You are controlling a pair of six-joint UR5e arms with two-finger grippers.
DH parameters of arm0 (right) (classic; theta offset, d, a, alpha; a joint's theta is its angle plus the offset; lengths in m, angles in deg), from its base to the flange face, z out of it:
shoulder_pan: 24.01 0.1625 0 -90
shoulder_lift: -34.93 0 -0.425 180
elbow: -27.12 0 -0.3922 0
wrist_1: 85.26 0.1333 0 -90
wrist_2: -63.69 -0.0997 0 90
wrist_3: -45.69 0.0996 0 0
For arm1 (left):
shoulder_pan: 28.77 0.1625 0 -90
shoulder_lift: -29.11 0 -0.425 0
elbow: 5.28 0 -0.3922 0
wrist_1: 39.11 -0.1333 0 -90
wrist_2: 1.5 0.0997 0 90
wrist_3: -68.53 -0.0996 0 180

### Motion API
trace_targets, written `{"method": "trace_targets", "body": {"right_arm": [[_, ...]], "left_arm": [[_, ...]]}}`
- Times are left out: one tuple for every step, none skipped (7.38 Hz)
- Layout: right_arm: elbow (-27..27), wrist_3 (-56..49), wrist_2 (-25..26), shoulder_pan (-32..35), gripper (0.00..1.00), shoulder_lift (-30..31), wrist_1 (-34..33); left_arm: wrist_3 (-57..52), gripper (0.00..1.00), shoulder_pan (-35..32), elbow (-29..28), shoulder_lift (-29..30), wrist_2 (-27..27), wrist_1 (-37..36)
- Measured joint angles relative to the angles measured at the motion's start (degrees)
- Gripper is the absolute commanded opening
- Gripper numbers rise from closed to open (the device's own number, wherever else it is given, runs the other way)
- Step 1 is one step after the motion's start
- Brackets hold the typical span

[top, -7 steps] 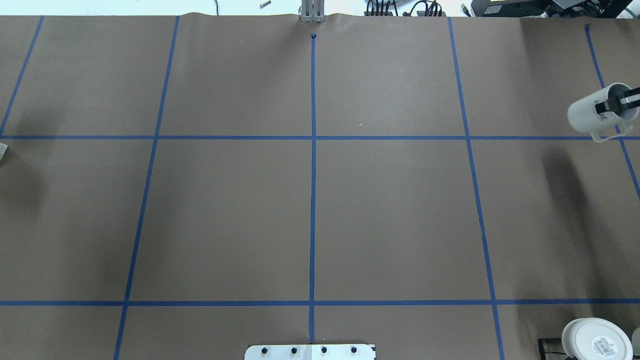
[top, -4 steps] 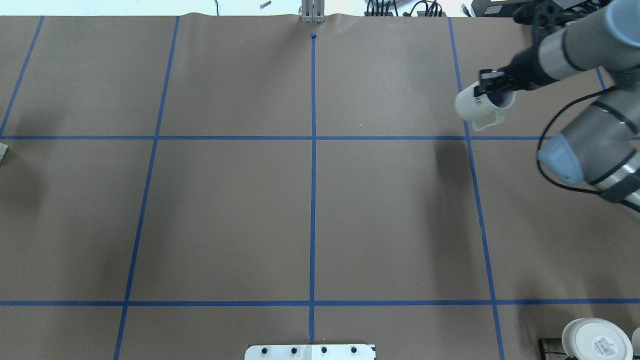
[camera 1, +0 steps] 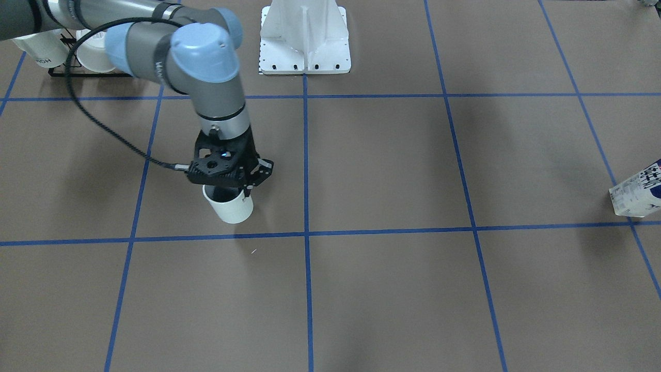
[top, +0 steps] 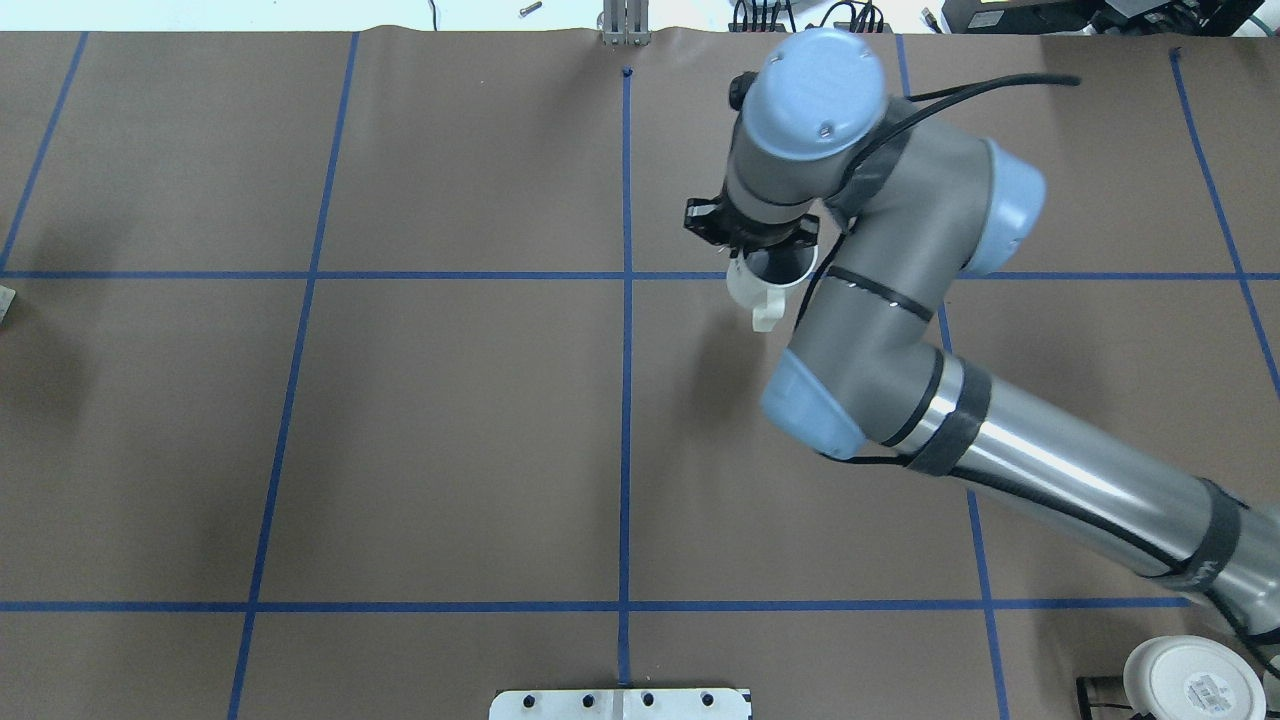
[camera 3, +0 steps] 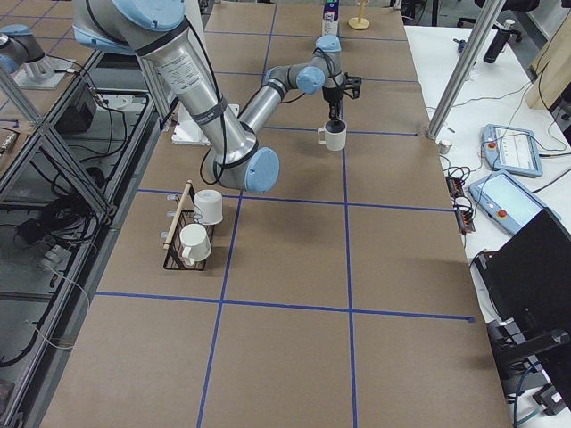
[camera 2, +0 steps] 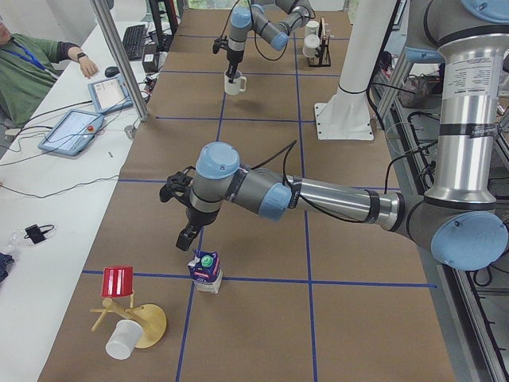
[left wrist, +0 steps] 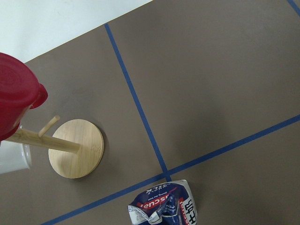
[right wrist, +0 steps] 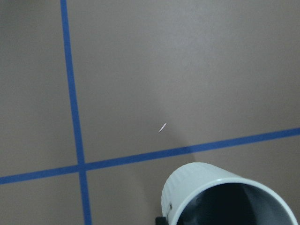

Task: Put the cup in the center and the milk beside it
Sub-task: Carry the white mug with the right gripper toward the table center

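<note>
Cup point(camera 1: 229, 208) is in the right gripper point(camera 1: 239, 193), mouth up and a little tilted, handle point(top: 765, 315) turned toward the robot. The fingers are pinched on the cup's wall, one down in the dark hollow, the other point(camera 1: 248, 192) outside. The cup is just to the robot's right of the center point(top: 627, 275), where two blue tape lines cross on the brown bench point(top: 450, 430); whether its base touches the bench I cannot tell. Milk point(camera 2: 206, 269) stands well apart at the bench's left end, by another tape crossing, green cap up. The left gripper point(camera 2: 184, 241) hovers just above and beside it, not touching; how far its fingers are open I cannot tell. Near the milk is a wooden stand point(camera 2: 135, 318) bearing a red cup point(camera 2: 118, 281). A rack point(camera 3: 183, 241) with two white cups sits at the right end
</note>
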Motion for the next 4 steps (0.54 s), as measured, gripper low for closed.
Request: {"method": "trace_targets", "body": {"right_arm": [[-3.77, 4.39, 1.24, -3.15, 0.00, -4.53, -2.13], [-7.94, 7.06, 2.00, -5.76, 0.00, -8.40, -3.87], [-10.11, 8.22, 2.44, -7.47, 0.00, -10.19, -4.62], [-11.02, 8.67, 2.63, -8.55, 0.00, -11.08, -4.94]], "left_arm": [[0.01, 0.99, 0.00, -0.14, 0.07, 0.00, 0.00], [0.01, 0.99, 0.00, -0.22, 0.12, 0.00, 0.00], [0.01, 0.99, 0.00, -0.25, 0.18, 0.00, 0.00], [0.01, 0.99, 0.00, -0.28, 0.22, 0.00, 0.00]]}}
